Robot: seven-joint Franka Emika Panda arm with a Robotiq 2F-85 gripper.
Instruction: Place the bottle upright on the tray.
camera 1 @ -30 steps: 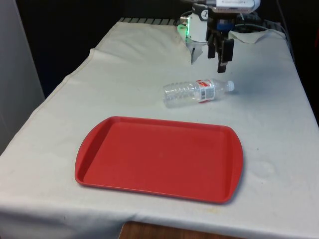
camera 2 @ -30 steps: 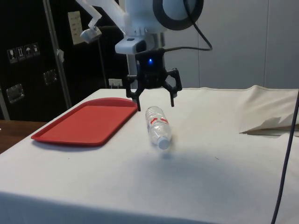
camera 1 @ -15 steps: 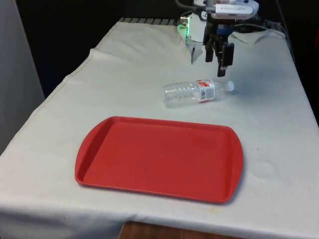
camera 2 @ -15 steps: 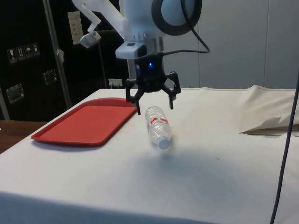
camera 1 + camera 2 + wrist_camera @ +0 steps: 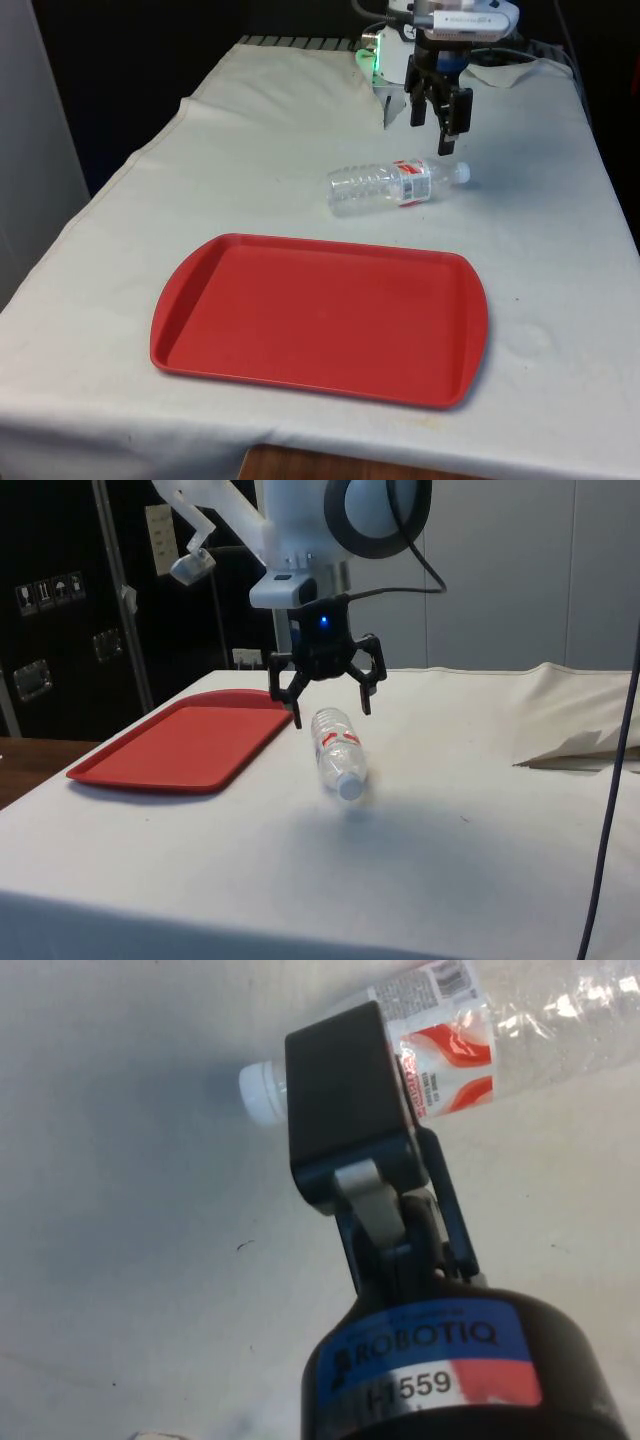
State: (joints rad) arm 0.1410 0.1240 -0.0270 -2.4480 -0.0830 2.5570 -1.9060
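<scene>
In the wrist view one black finger of the pincer covers the neck of the bottle, so only its white cap and the red-and-white label show on either side, and the clear body runs off the picture's edge. In the front view the pincer is seen edge-on and its gap is hard to read; the side view shows the fingers spread wide, holding nothing, hanging several centimetres above the bottle's cap end. The bottle lies on its side on the tabletop, beyond the tray and apart from it, cap toward the front view's right. The red tray holds nothing. Whether the bottle holds any liquid cannot be told.
</scene>
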